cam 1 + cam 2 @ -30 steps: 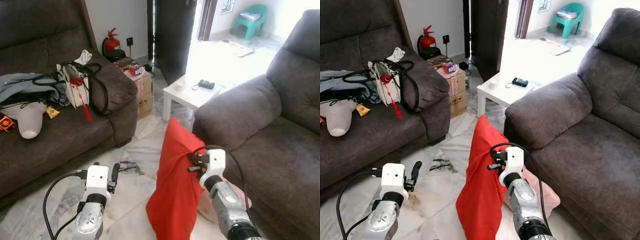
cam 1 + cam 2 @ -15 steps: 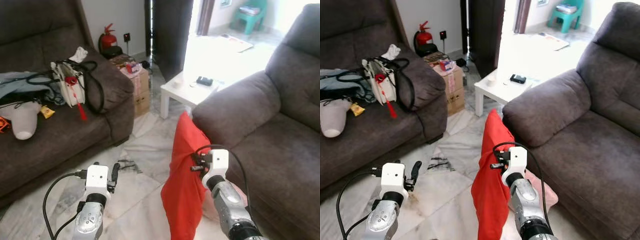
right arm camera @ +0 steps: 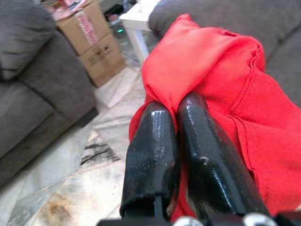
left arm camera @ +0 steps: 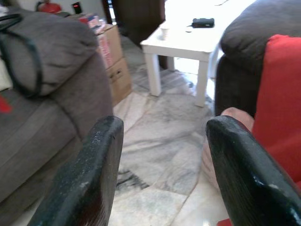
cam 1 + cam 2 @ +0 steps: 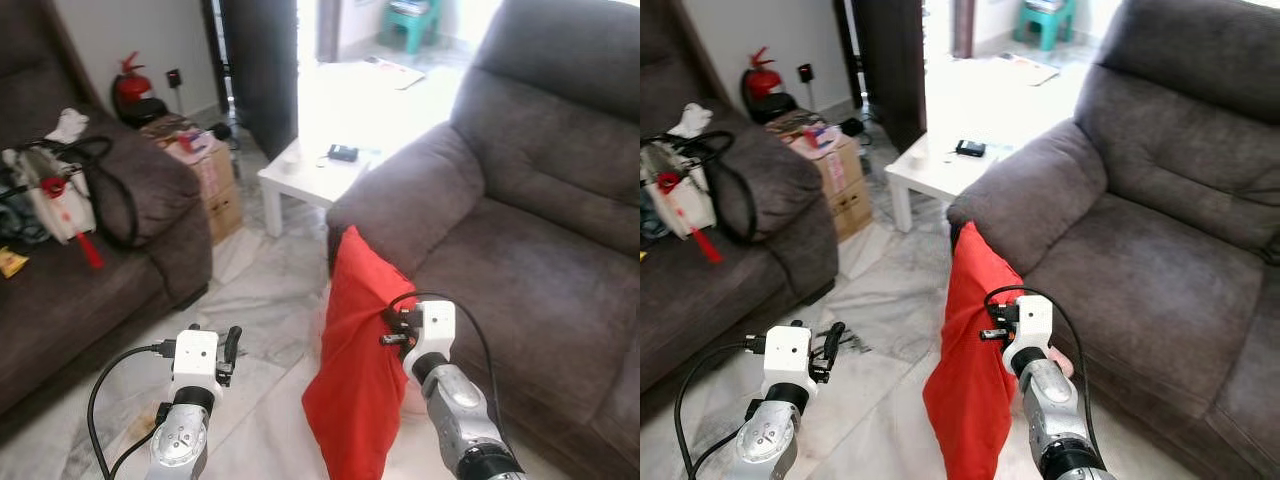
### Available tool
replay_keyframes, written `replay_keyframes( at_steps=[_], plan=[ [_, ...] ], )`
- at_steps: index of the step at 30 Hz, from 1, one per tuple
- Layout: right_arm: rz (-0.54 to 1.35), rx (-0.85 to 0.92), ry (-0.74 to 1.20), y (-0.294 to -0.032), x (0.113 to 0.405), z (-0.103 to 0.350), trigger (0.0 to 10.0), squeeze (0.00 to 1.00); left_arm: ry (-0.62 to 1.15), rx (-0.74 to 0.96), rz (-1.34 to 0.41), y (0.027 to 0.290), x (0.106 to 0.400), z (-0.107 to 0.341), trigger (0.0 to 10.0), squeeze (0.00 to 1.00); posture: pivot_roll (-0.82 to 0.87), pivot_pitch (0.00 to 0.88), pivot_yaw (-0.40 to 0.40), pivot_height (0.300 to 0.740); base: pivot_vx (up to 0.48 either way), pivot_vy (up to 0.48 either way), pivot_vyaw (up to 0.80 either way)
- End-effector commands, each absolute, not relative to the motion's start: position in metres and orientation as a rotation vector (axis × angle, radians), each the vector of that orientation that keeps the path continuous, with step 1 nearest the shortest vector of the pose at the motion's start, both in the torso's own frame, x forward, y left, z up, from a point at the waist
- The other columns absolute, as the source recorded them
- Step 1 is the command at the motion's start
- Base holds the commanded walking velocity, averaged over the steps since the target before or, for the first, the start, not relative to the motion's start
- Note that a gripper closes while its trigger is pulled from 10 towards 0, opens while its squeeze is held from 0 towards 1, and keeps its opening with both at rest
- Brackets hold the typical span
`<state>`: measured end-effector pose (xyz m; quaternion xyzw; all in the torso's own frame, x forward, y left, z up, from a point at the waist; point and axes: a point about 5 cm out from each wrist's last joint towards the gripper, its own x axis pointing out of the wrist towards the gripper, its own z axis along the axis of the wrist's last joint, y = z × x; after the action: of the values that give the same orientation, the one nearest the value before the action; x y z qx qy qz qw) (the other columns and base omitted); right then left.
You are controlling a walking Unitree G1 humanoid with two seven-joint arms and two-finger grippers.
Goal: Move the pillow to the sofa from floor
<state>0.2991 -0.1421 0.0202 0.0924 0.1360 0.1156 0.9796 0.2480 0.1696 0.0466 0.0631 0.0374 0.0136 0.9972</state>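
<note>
A red pillow hangs limp in the air over the marble floor, in front of the grey sofa on the right. My right gripper is shut on the pillow's upper edge, its two black fingers pressed together in the red cloth. The pillow's top corner reaches about the height of the sofa's armrest. My left gripper is open and holds nothing; it hovers low over the floor on the left, with its wrist unit in front of me.
A second dark sofa on the left holds a white bag and clutter. Behind stand a white low table with a black device, cardboard boxes and a red fire extinguisher. Something pale pink lies on the floor behind the pillow.
The whole view has swung to the right, so the right sofa now takes more of the picture and the left sofa less. The pillow stays in my right gripper.
</note>
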Motion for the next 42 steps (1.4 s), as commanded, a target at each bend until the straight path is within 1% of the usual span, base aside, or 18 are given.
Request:
replay_keyframes(
  at_steps=[1,4,19,37,39,42],
  plan=[
    [0.245,0.167,0.162,-0.1408,0.3151,0.0441,10.0,0.00,0.094,0.124,0.027,0.1699,0.2469,0.0429,10.0,0.00,0.09,0.046,-0.022,0.740,0.000,0.480,-0.80],
    [0.245,0.166,0.163,-0.1408,0.3152,0.0439,10.0,0.00,0.088,0.125,0.027,0.1700,0.2472,0.0439,10.0,0.00,0.09,0.046,-0.022,0.740,0.000,0.365,-0.80],
    [0.245,0.159,0.166,-0.1408,0.3159,0.0440,10.0,0.00,0.088,0.129,0.025,0.1688,0.2474,0.0435,10.0,0.00,0.09,0.035,-0.023,0.740,0.000,0.000,-0.80],
    [0.236,0.152,0.177,-0.1418,0.3149,0.0416,10.0,0.00,0.090,0.131,0.028,0.1690,0.2474,0.0431,10.0,0.00,0.09,0.047,-0.024,0.740,0.000,0.000,-0.80],
    [0.234,0.154,0.175,-0.1422,0.3150,0.0418,10.0,0.00,0.089,0.131,0.029,0.1691,0.2475,0.0432,10.0,0.00,0.09,0.048,-0.024,0.740,0.000,0.000,-0.64],
    [0.225,0.147,0.173,-0.1435,0.3157,0.0423,10.0,0.00,0.089,0.133,0.029,0.1696,0.2479,0.0435,10.0,0.00,0.09,0.048,-0.023,0.740,0.000,0.000,0.00]
  ],
)
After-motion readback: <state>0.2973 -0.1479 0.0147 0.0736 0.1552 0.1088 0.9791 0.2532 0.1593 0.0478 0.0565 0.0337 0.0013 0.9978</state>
